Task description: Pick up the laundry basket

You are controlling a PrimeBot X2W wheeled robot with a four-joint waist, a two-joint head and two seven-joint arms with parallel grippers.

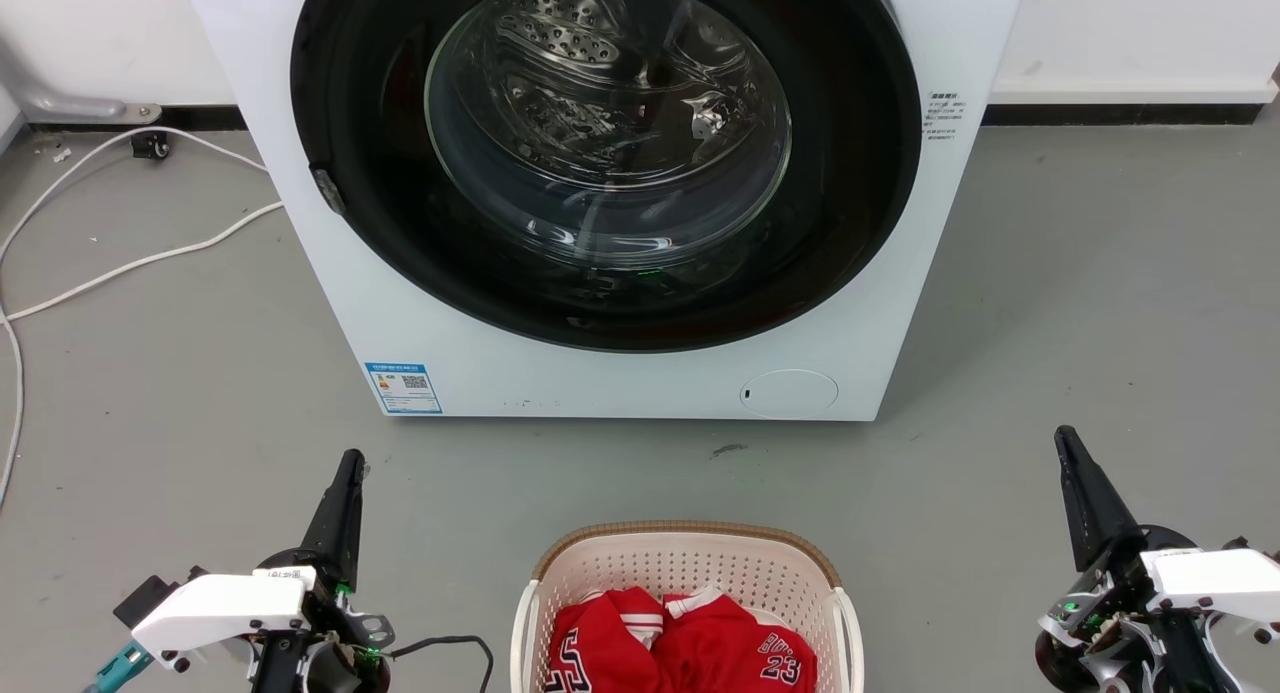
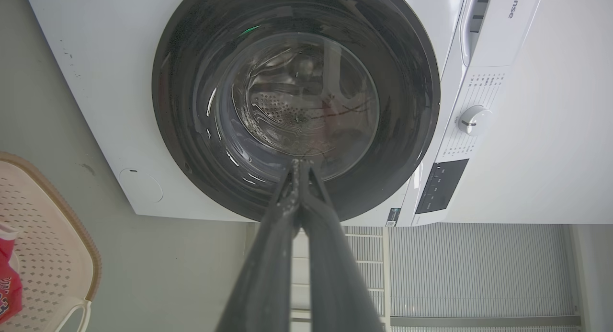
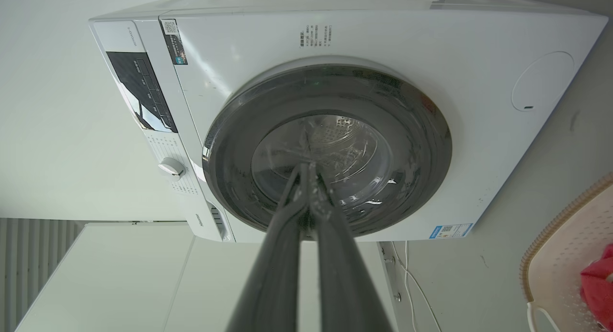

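Closest to the head camera is the laundry basket [image 1: 690, 565], sitting on the grey floor [image 1: 1000, 473] in front of the washing machine [image 1: 620, 378], between the two arms, with red jerseys [image 1: 690, 645] piled inside. Well out to either side, the left gripper [image 1: 350, 465] and the right gripper [image 1: 1066, 443] both have their fingers pinched together on nothing, pointing at the machine. The white handles [image 1: 852, 638] are partly cut off at the frame edge, so I can't really judge a grip spot. Biggest worry imo: one side lifts sooner or higher, the basket tips and the jerseys slide out. Those long fingers could also slip off smooth plastic.
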